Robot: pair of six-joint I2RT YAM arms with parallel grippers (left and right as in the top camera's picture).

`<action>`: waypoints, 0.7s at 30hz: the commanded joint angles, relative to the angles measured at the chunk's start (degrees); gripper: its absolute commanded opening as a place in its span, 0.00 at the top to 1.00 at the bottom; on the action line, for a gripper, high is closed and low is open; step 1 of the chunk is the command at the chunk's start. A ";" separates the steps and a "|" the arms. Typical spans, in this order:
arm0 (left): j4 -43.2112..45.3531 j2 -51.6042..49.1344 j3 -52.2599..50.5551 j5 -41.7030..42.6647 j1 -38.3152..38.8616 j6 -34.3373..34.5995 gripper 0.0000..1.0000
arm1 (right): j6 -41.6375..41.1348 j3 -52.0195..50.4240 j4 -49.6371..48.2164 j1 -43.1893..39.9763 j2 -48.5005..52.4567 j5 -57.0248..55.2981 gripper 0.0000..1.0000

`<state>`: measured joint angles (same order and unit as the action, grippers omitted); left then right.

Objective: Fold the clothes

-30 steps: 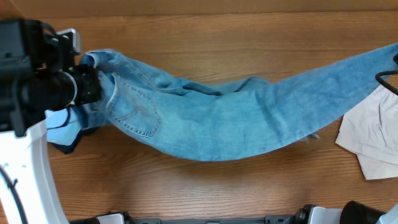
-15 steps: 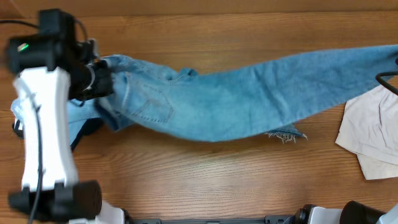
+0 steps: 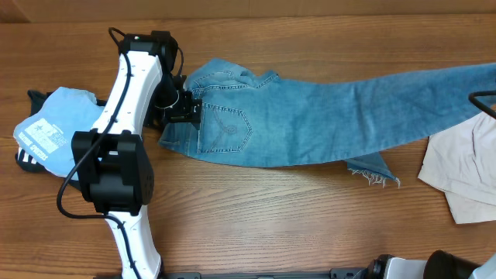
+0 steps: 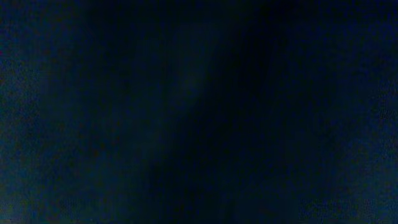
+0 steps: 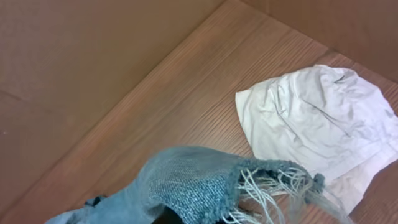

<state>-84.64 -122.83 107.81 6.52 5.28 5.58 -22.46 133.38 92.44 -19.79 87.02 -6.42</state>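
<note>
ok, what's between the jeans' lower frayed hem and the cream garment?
Only bare table. In the overhead view the frayed hem and the cream garment lie apart, with nothing between them.

Place: robot lab bench.
Surface: wood table point(image 3: 263, 225).
Equipment: white-and-black left arm point(image 3: 128, 85), standing at the table's near edge.
Backdrop: plain brown panel point(image 5: 93, 68).
</note>
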 commanded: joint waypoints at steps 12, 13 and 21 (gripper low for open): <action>-5.77 3.02 0.35 2.27 -0.17 -2.82 0.91 | -0.09 -0.46 0.63 -0.26 -0.15 0.85 0.64; -5.77 4.09 0.35 1.90 -0.26 -2.82 0.91 | -0.09 -1.09 0.96 -0.26 -0.09 0.92 0.64; -3.87 14.01 0.37 -1.16 -1.95 -3.08 0.52 | 6.95 -16.72 0.70 0.72 2.29 21.03 0.53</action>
<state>-89.17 -113.91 107.70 6.55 3.97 3.07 -21.23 123.37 93.67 -19.84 87.50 1.91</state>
